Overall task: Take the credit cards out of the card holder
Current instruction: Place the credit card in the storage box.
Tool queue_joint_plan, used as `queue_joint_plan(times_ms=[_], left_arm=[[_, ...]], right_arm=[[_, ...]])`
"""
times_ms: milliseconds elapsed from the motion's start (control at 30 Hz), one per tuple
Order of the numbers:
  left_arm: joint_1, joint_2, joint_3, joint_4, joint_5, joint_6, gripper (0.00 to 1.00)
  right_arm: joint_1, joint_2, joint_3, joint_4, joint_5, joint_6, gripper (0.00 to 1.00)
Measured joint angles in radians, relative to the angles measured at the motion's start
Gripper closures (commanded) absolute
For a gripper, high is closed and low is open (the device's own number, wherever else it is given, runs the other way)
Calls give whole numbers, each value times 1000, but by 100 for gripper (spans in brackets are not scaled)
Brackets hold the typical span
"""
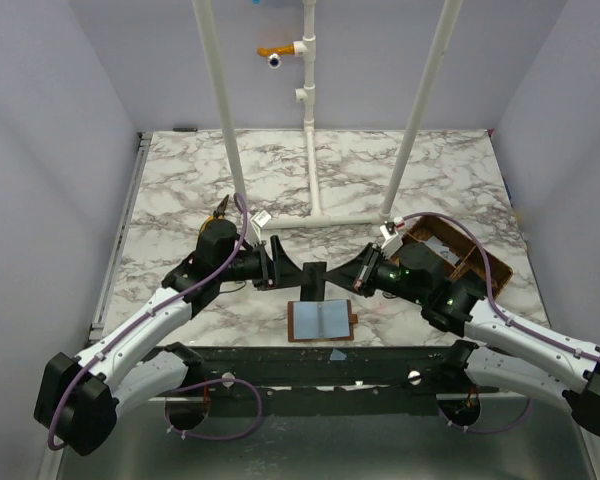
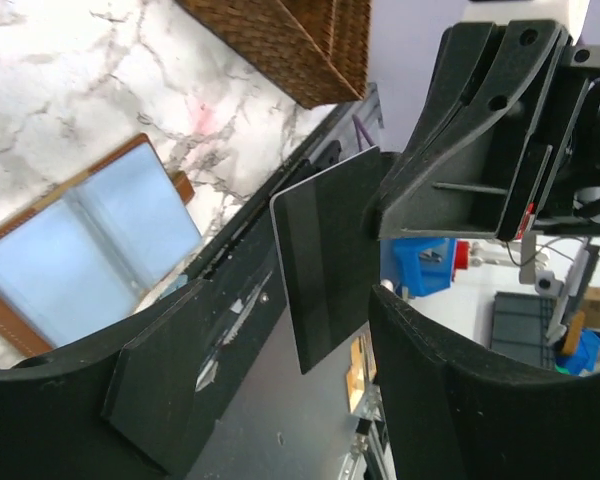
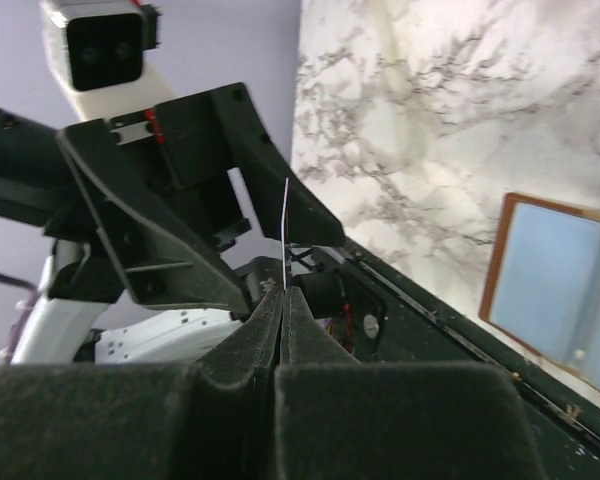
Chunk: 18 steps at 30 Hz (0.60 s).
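Observation:
The card holder (image 1: 321,320) lies open on the marble near the front edge, its blue-grey pockets facing up; it also shows in the left wrist view (image 2: 90,250) and the right wrist view (image 3: 560,270). Above it my two grippers face each other. My right gripper (image 1: 348,276) (image 3: 283,300) is shut on a dark credit card (image 1: 312,280) (image 2: 325,260), seen edge-on as a thin pale line (image 3: 285,225). My left gripper (image 1: 283,268) (image 2: 280,340) is open, its fingers standing wide on either side of the card's free end without touching it.
A brown woven basket (image 1: 450,255) (image 2: 290,40) sits at the right, behind my right arm. White frame poles (image 1: 315,150) rise from the middle and back of the table. The dark front rail (image 1: 330,360) runs just below the card holder.

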Motion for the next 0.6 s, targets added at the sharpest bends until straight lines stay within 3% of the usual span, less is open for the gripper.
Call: queue_joint_plan(times_ms=[133,267,333,500,567,600], left_arm=[[0,-6,-15,43,43,-31,38],[4,-13,-27,91,74,-61,50],[5,-14,-32,117,91,-79,60],[5,-14,-42,174,122,-117,98],[6,-14,-43,192,135,-129,100],[6,-15,-44,205,141,-134,100]], right_arm=[[-2,0,0,66,-39,25,99],[-2,10,0,113,-64,39,99],[-2,23,0,132,-75,43,99],[-2,56,0,164,-92,46,99],[-2,63,0,165,-93,43,92],[-3,67,-1,165,-93,42,82]])
